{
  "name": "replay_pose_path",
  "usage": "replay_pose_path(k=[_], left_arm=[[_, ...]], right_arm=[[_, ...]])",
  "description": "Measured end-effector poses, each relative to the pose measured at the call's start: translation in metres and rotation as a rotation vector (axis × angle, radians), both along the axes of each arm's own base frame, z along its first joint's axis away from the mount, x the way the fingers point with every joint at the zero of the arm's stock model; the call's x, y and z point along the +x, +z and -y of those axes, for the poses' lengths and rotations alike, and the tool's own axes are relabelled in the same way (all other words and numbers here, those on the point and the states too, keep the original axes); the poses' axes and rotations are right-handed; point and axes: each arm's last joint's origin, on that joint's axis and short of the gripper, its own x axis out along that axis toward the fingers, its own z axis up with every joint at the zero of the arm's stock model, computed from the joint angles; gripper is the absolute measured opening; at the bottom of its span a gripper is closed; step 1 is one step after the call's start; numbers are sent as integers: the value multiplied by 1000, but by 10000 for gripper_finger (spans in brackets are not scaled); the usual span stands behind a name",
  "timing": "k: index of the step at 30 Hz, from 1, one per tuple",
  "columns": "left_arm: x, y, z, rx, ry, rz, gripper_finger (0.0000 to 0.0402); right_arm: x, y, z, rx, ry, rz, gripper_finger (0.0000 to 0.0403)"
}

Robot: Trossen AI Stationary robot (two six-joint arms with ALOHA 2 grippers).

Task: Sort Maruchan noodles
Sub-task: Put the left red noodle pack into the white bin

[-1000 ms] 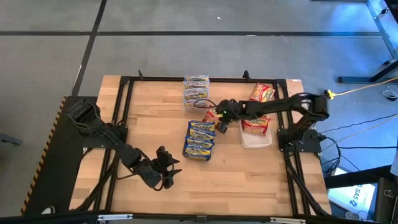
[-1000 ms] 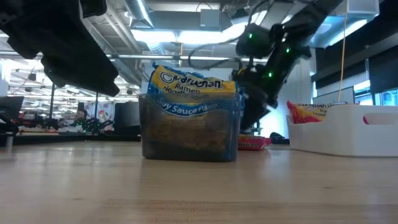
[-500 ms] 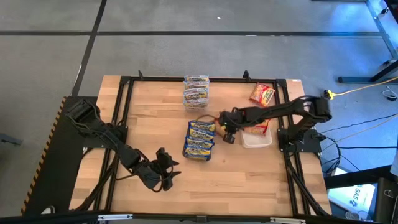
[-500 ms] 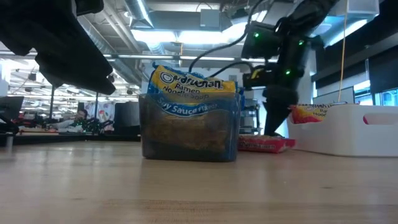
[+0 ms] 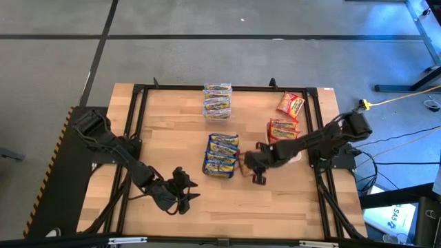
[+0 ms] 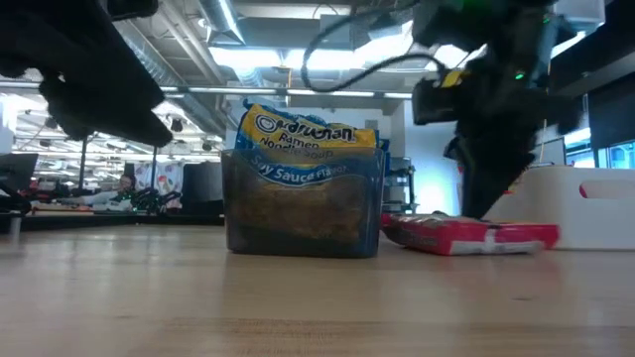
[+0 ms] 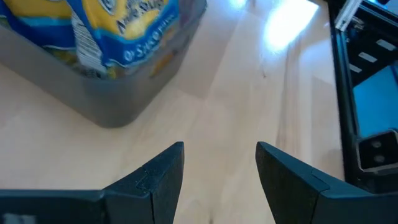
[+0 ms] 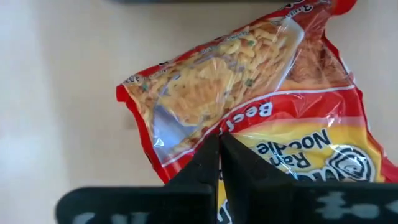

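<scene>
Mid-table, right of blue noodle tub (image 5: pixel 221 154): right claw (image 8: pixel 219 163) pinched shut over red packet (image 8: pixel 261 118); left claw (image 7: pixel 219 163) open, empty, farther off.

Red-banded noodle packet (image 8: pixel 261 124) with yellow label — blue-and-yellow packets (image 6: pixel 303 149) in grey tray (image 7: pixel 118 99).

Bare surface (image 5: pixel 172 138) left of the grey tray (image 5: pixel 222 156); right of it, red packet (image 6: pixel 466 236) and right gripper (image 5: pixel 258 175) block.

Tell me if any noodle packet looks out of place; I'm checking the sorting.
Two do: a red packet lies flat on the bare table beside the grey tray of blue packets, under the shut right hand, and another lies behind the white tray, both in no tray.
</scene>
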Motion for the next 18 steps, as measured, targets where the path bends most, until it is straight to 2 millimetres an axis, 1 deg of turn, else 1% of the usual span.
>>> replay_pose_path(k=[3,7,10,14,18], left_arm=[[-3,1,6,-15,-24,16,195],[-7,4,16,-48,-55,53,195],[-5,0,24,-69,-71,82,195],[6,-12,38,-89,-104,105,195],[28,-19,62,-54,-134,101,195]], right_arm=[[0,2,-22,28,37,54,7],[0,4,-52,121,84,126,7],[-1,2,-74,174,129,180,7],[-4,1,-101,228,186,249,7],[-7,-1,-127,330,208,300,7]])
